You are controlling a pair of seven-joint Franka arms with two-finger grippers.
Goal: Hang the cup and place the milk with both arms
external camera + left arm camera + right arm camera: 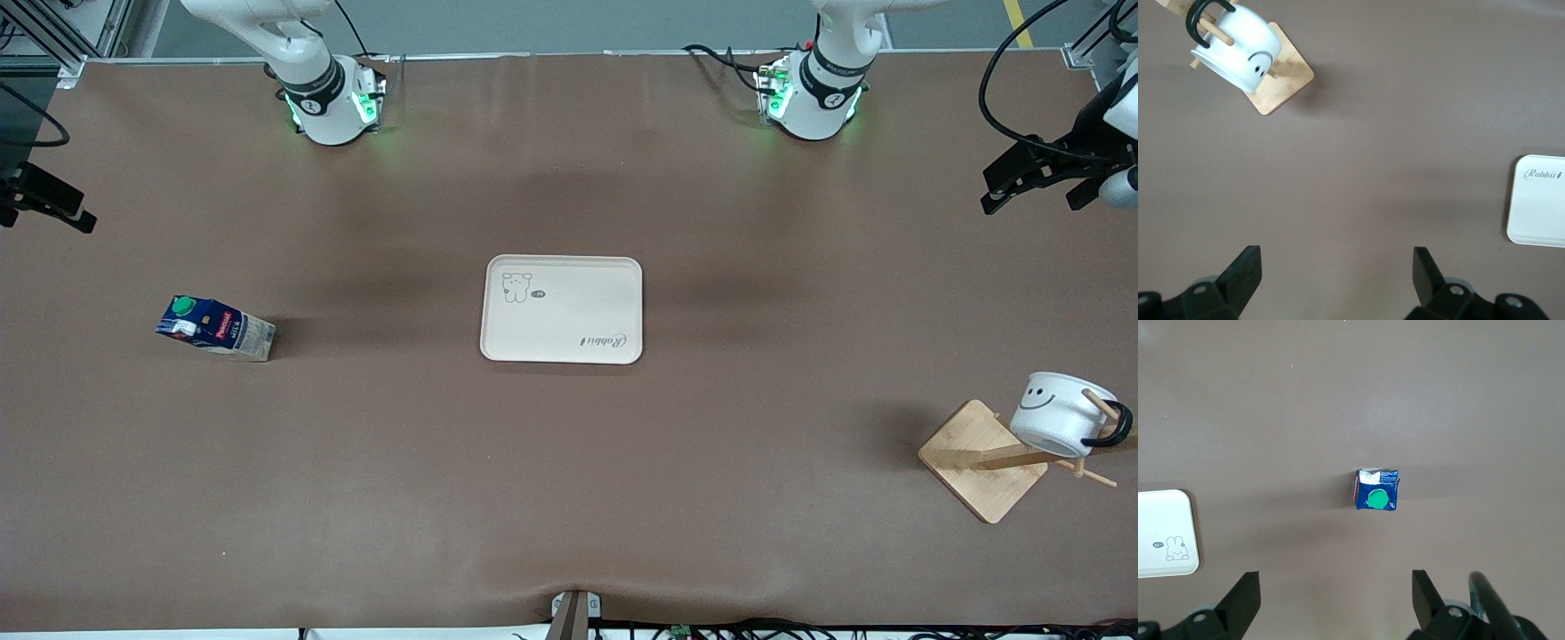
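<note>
The white smiley cup [1058, 413] hangs by its black handle on a peg of a wooden rack [973, 462], near the left arm's end of the table. It also shows in the left wrist view [1238, 50]. The milk carton [216, 328] stands upright on the table near the right arm's end; the right wrist view shows its green cap from above [1377, 491]. My left gripper [1337, 273] is open and empty, high over bare table, at the edge of the front view [1036, 182]. My right gripper [1336, 597] is open and empty, high over bare table near the milk [53, 200].
A cream tray [562, 311] with a rabbit drawing lies at the table's middle with nothing on it. Its edge shows in the left wrist view [1538, 207] and in the right wrist view [1165, 520]. The rack's base [1288, 83] is flat bamboo.
</note>
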